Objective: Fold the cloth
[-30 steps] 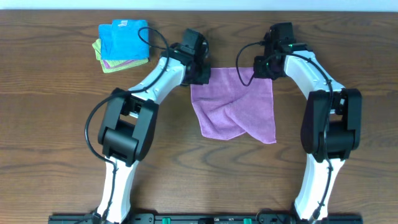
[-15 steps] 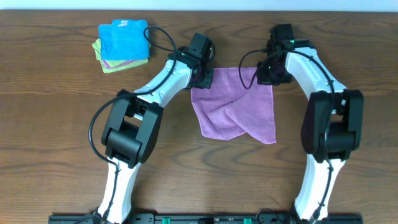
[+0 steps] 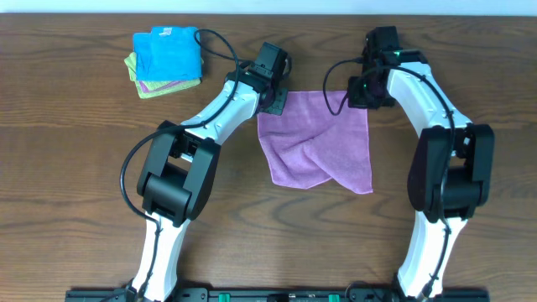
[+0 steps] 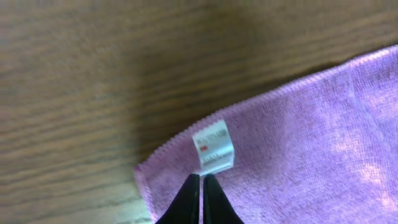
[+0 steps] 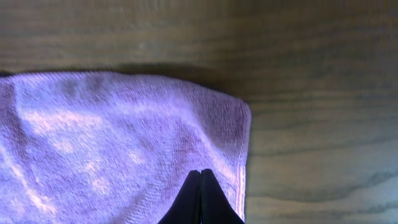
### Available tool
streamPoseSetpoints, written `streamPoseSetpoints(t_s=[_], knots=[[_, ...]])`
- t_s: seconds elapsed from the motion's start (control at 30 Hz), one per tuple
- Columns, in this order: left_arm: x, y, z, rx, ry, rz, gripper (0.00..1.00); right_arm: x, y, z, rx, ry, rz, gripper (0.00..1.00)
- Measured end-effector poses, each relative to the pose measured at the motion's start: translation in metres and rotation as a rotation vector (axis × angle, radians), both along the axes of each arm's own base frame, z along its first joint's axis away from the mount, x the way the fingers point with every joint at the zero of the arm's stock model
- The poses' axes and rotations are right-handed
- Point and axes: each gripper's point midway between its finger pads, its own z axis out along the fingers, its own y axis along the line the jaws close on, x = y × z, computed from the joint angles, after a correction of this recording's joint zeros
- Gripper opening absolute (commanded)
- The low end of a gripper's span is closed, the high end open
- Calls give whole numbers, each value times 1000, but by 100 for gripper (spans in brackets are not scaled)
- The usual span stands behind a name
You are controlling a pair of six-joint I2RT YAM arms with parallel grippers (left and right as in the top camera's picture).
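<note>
The purple cloth (image 3: pixel 315 143) lies on the wooden table between the two arms, its near edge folded over into an uneven flap. My left gripper (image 3: pixel 271 94) hangs over the cloth's far left corner. In the left wrist view its fingers (image 4: pixel 201 177) are shut, tips just below the white tag (image 4: pixel 214 147), and the cloth (image 4: pixel 298 137) lies flat beneath them. My right gripper (image 3: pixel 362 96) is over the far right corner. Its fingers (image 5: pixel 200 171) are shut too, tips above the flat cloth (image 5: pixel 112 137) near its right hem. Neither gripper holds anything.
A stack of folded cloths sits at the back left: a bright blue one (image 3: pixel 168 52) on top, a yellow-green one (image 3: pixel 132 65) showing at its edge. The table's far edge runs just behind both grippers.
My left gripper has barely moved. The right gripper has barely moved. The cloth lies as it did.
</note>
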Motion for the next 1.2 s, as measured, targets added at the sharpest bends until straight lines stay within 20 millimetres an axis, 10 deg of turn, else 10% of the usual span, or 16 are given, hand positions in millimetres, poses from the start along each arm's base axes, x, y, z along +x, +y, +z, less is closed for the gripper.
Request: streamPoseSetpoints(t_s=[1.2], knots=[[3,13,-15,114,-19,-54,5,-12,13,-21,-8,19,32,1]])
